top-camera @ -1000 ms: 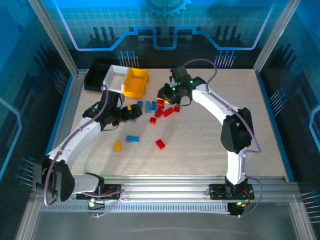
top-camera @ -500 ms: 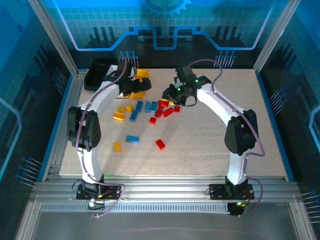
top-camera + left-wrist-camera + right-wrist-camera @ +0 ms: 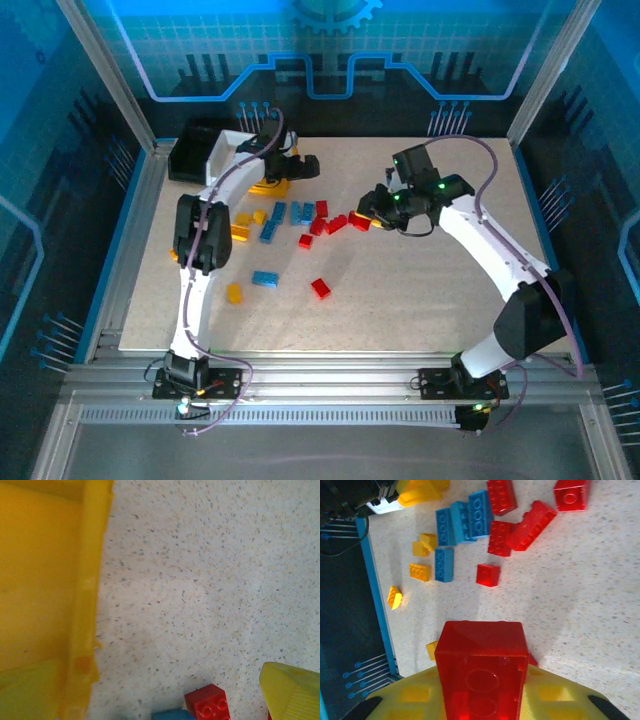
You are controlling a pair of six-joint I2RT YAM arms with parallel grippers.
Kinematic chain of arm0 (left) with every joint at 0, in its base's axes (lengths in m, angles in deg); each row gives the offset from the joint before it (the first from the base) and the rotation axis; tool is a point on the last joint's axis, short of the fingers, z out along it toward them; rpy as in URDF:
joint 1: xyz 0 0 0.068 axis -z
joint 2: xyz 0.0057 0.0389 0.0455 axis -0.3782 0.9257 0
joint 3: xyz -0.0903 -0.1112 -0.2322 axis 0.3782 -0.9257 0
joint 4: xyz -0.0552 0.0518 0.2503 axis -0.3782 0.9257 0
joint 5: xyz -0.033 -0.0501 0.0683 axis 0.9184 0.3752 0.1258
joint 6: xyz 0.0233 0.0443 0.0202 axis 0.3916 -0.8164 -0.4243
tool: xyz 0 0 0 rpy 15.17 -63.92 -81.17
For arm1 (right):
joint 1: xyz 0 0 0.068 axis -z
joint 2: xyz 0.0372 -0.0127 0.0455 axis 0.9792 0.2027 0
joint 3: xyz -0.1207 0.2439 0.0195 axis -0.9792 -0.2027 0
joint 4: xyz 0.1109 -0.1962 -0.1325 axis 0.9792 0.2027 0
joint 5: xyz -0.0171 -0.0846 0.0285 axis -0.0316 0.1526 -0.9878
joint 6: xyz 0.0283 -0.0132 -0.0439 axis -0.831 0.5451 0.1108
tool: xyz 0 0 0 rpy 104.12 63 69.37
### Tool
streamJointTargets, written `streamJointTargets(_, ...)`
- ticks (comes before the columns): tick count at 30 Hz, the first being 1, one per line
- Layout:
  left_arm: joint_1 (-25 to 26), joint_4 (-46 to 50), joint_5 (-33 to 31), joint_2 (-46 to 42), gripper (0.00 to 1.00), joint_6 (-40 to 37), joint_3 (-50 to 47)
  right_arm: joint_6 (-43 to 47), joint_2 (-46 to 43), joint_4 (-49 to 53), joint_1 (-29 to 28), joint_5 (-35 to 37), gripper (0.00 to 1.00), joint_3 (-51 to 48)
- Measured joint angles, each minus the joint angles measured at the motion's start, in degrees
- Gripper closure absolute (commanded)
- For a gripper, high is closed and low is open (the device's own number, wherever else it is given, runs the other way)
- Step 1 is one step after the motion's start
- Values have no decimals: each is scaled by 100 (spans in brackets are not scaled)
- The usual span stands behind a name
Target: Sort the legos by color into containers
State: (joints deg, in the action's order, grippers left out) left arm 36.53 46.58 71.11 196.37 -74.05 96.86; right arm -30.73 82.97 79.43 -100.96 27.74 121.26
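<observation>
Red lego (image 3: 482,670) clamped in right gripper (image 3: 364,219); left gripper (image 3: 308,166) (by yellow bin (image 3: 92,580)) gapes.

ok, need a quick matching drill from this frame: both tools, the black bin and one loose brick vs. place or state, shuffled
Things:
1. left tool
2. right tool
3. black plastic bin
4. nearest blue plastic brick

Place or state:
A. shut on a red plastic brick
B. leftmost in the bin row
C. open, beside the yellow-orange plastic bin
D. loose on the table, between a yellow brick and a second red brick

Pairs: 1-C, 2-A, 3-B, 4-D
</observation>
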Motion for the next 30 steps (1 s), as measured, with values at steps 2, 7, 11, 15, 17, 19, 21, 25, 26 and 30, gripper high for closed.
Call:
streamJointTargets(2, 96, 9, 4, 142, 1, -2, 122, 17, -68, 46, 63, 4, 72, -70)
streamJointTargets(7, 455, 22, 20, 352, 1, 22, 407, 44, -363, 114, 116, 22, 72, -321)
streamJointTargets(11, 800, 85, 136, 501, 1, 155, 730, 44, -662, 116, 197, 17, 72, -612)
streamJointTargets(15, 1196, 170, 278, 890, 1, 317, 1460, 42, -911, 116, 361, 17, 72, -901)
streamJointTargets(17, 1408, 170, 330, 1091, 1, 437, 1781, 42, -1058, 118, 474, 20, 72, -1038)
streamJointTargets(19, 1628, 136, 398, 1287, 1, 614, 2059, 42, -1257, 118, 616, 20, 72, -1191)
streamJointTargets(21, 1834, 120, 466, 1449, 1, 802, 2258, 42, -1484, 125, 756, 26, 72, -1322)
streamJointTargets(25, 2197, -76, 560, 1705, 1, 1095, 2520, 37, -2055, 201, 1054, 44, 72, -1589)
streamJointTargets(26, 2249, -118, 601, 1714, 1, 1174, 2535, 37, -2162, 223, 1106, 48, 72, -1633)
streamJointTargets(30, 2385, -184, 756, 1714, 1, 1351, 2538, 11, -2597, 313, 1281, 79, 72, -1823)
